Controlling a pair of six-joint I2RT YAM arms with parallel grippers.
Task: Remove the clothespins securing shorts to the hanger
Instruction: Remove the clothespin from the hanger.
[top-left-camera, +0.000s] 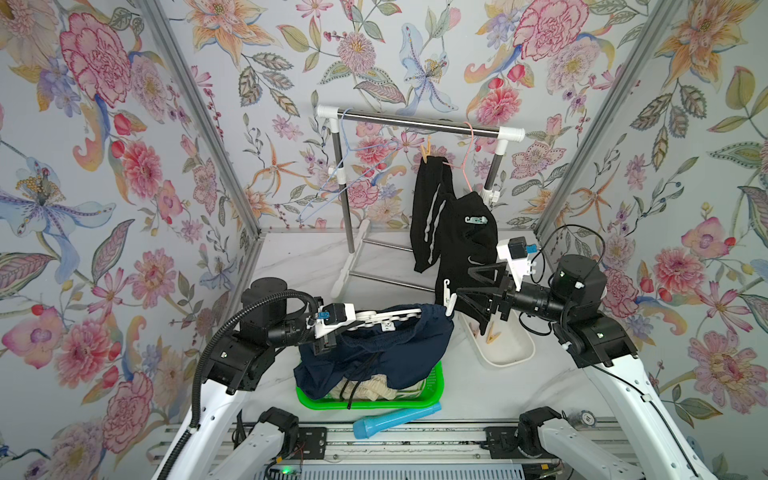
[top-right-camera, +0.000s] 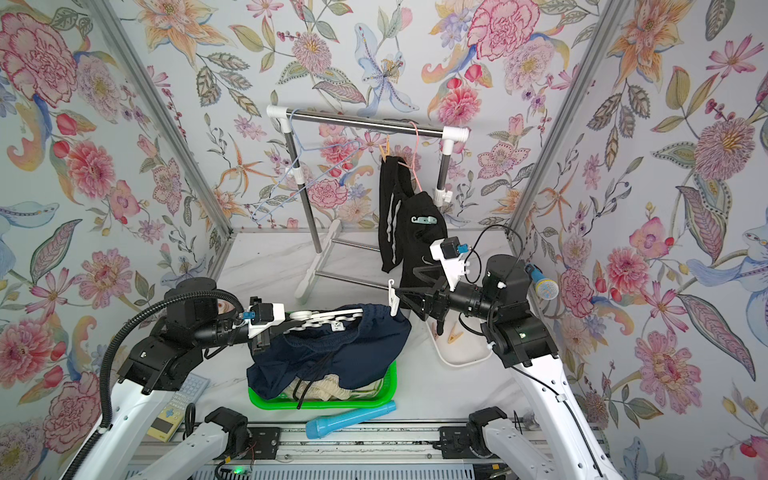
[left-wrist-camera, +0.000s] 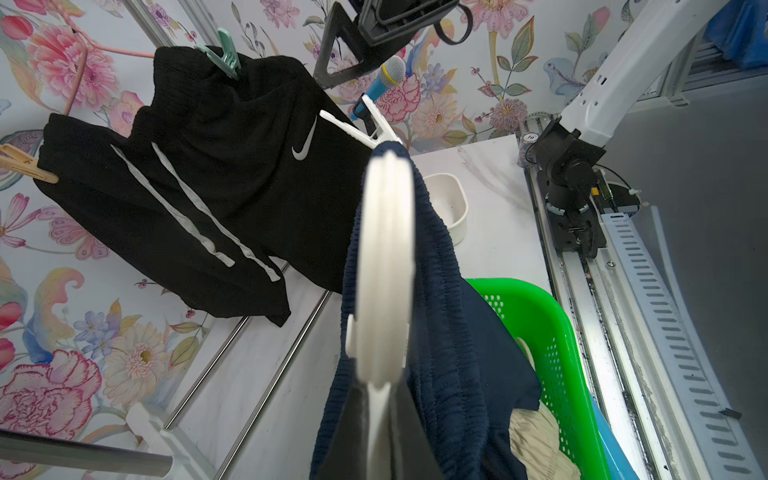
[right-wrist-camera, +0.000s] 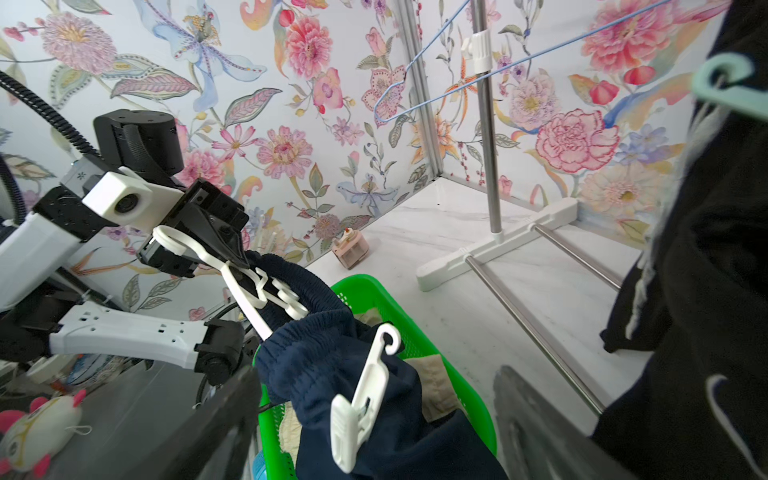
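A blue tube (top-left-camera: 397, 420) is seen nearest, laid along the table's front edge just before the basket (top-left-camera: 434, 386). The basket's rim is overhung by the navy shorts (top-left-camera: 399, 353), which are draped from the white hanger (top-left-camera: 386, 314). Cream shorts (top-left-camera: 374, 390) are heaped inside the basket. The tray (top-left-camera: 513, 355), with loose pins (top-left-camera: 491, 335) in it, is set just beside the basket, under the right gripper (top-left-camera: 463, 281). Close behind that gripper the black shorts (top-left-camera: 455, 232) are hung from a pink hanger (top-left-camera: 468, 158) on the rack (top-left-camera: 415, 123). They are fastened by a tan pin (top-left-camera: 425, 152) and a teal clip (top-left-camera: 476, 219). Bare table is left between the basket and the rack's foot, on the left arm's side.

The white hanger is clenched at its hook end by the left gripper (left-wrist-camera: 380, 424) and held roughly level, pointed toward the right arm. The white clip (right-wrist-camera: 361, 399) is bitten onto the navy waistband at the hanger's far end. The right gripper's jaws are spread wide. In the right wrist view the clip is seen between them, with a gap on each side. In both top views its long axis is stood nearly upright, hook end up.
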